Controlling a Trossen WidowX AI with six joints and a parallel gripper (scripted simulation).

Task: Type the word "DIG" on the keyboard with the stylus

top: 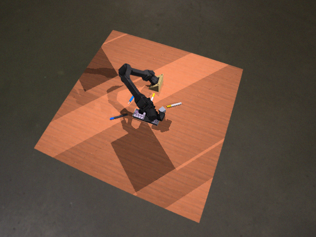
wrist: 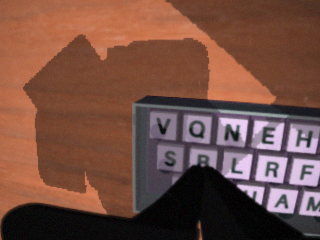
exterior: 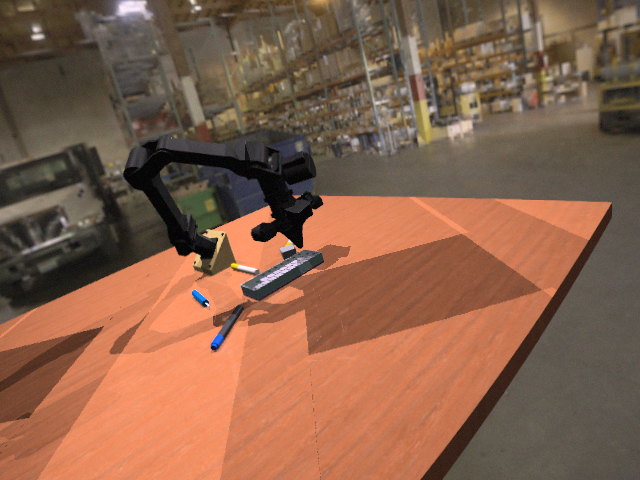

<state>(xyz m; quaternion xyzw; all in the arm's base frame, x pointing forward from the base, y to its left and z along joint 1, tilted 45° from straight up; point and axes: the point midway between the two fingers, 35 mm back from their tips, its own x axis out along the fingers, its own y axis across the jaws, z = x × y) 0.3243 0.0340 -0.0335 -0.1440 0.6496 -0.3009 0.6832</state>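
Note:
The stylus (top: 118,116) (exterior: 226,327), black with a blue end, lies flat on the desk to the left of the keyboard, apart from my gripper. The keyboard (top: 138,115) (exterior: 281,273) (wrist: 144,150) is a dark slab with pale lettered keys. My gripper (top: 160,117) (exterior: 299,238) (wrist: 200,175) hangs just above one end of the keyboard. Its fingers are shut together with nothing between them. In the wrist view the fingertips cover part of the lower key rows near S, B and L.
A blue marker (top: 131,99) (exterior: 200,298), a yellow-and-white marker (top: 152,96) (exterior: 244,268) and another yellow-and-white pen (top: 174,104) lie behind the keyboard. A grey cube (top: 162,109) (exterior: 287,251) sits by the keyboard's end. The arm's tan base block (top: 157,82) (exterior: 214,253) stands behind.

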